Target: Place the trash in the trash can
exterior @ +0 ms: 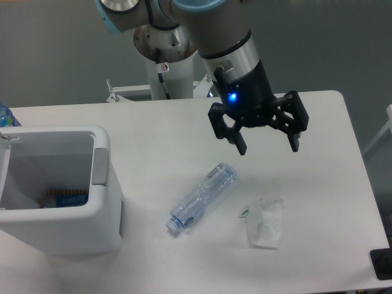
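My hand [266,149] hangs released and empty above the white surface [318,122], clear crushed plastic bottle [203,197] below-left, crinkled whitish wrapper [266,229] directly beneath, boxy white plastic trash can [101,214] far left; risk: slick bottle rolling from a pinch, or thin wrapper slipping between my fingers.

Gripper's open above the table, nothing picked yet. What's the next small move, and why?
Probably lower the open gripper onto the wrapper, which lies almost directly below it; the bottle is further left. Both lie on the table, outside the trash can.
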